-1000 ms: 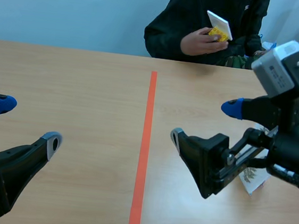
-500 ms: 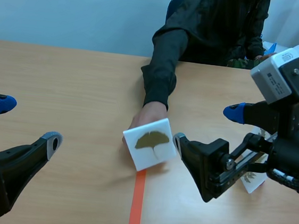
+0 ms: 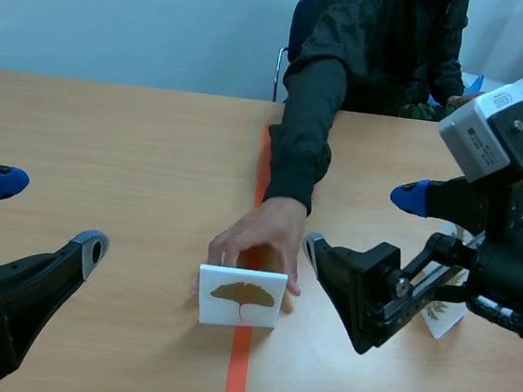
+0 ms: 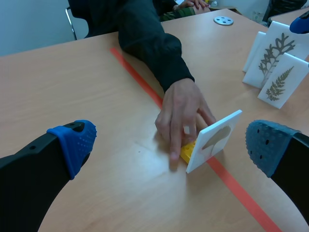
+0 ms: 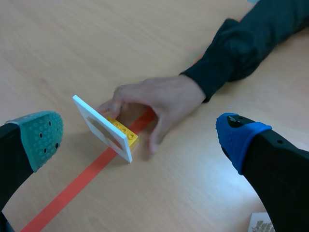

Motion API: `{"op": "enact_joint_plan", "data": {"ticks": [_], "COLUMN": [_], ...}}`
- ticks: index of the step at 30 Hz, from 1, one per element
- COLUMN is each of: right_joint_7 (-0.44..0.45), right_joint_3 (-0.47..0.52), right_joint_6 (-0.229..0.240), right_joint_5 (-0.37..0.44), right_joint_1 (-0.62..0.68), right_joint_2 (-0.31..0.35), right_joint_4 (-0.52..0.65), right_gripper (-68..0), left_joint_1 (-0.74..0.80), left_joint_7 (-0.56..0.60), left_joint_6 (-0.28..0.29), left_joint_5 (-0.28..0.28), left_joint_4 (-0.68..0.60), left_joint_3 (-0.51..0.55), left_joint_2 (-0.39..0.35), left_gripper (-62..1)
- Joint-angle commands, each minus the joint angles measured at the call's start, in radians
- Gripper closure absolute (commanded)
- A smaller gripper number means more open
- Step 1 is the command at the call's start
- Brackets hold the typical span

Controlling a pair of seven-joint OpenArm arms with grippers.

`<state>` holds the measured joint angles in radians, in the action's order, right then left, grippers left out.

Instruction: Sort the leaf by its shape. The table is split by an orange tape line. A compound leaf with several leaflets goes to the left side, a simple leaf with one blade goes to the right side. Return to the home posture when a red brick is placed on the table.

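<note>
Wooden table (image 3: 136, 145), pale grain, split near-to-far by an orange tape line (image 3: 236, 381). Person seated at far side, dark sleeve (image 3: 301, 135) stretched across the middle.

- Leaf card (image 3: 241, 297): white square tile, upright, face toward the robot. It stands on the tape line at the near middle, between the two grippers, and sits on a small yellow studded brick (image 5: 123, 131) that serves as its foot.
- Leaf on the card: one fan-shaped blade, olive-brown, shallow notch at the top edge, short thin stalk below. Ginkgo type; single blade, no leaflets.
- Person's hand (image 3: 262, 238): just behind the card, fingers down on the table and against the card's back and the brick.
- Left gripper (image 3: 49, 214): low at near left, jaws spread wide, nothing between them, well apart from the card.
- Right gripper (image 3: 360, 220): right of the card, near it, jaws likewise wide and empty.
- Two more white cards (image 4: 275, 67) with feathery, many-leaflet sprigs stand on the right side, behind the right arm.
</note>
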<state>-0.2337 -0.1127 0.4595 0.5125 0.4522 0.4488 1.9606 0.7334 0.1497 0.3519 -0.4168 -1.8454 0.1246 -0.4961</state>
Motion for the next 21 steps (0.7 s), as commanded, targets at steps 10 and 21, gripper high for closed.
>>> {"op": "enact_joint_plan", "data": {"ticks": [10,21], "right_joint_7": [0.014,0.014], "right_joint_3": [0.013,0.013], "right_joint_6": [0.000,0.000], "right_joint_5": [0.007,0.007], "right_joint_1": [-0.011,-0.011], "right_joint_2": [0.005,0.005], "right_joint_4": [0.001,0.001], "right_gripper": [-67.9,-67.9], "left_joint_1": [-0.009,-0.142], "left_joint_7": [-0.044,-0.150], "left_joint_6": [0.004,0.128], "left_joint_5": [-0.006,0.021], "left_joint_4": [-0.013,0.089], "left_joint_3": [-0.005,-0.054], "left_joint_2": [-0.001,-0.001], "left_gripper": [-62.3,-62.3]}}
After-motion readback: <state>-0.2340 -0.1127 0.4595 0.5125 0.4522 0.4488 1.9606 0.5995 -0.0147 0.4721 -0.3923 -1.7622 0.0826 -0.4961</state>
